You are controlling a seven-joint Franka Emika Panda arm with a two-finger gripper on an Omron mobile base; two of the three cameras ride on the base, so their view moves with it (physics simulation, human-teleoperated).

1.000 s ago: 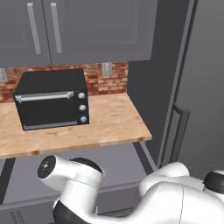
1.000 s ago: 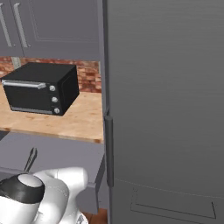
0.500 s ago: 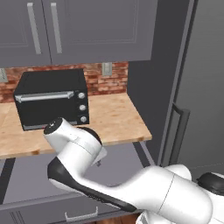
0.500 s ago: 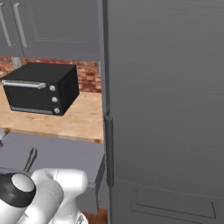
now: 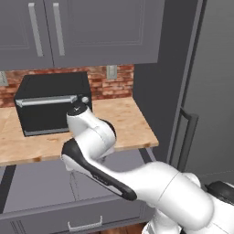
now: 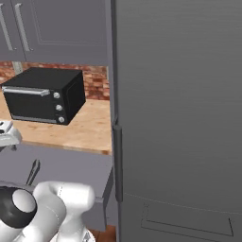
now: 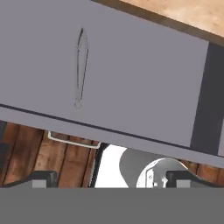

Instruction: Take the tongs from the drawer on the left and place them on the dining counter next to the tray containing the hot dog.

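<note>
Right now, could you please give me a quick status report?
End effector open, empty, above drawer. Tongs lie inside, untouched. Nothing in the way.

No text, label, brand, number or sign can be read in any of the views. The black toaster oven [image 5: 52,103] has knobs on its front, but any markings around them are too small and blurred to make out.
</note>
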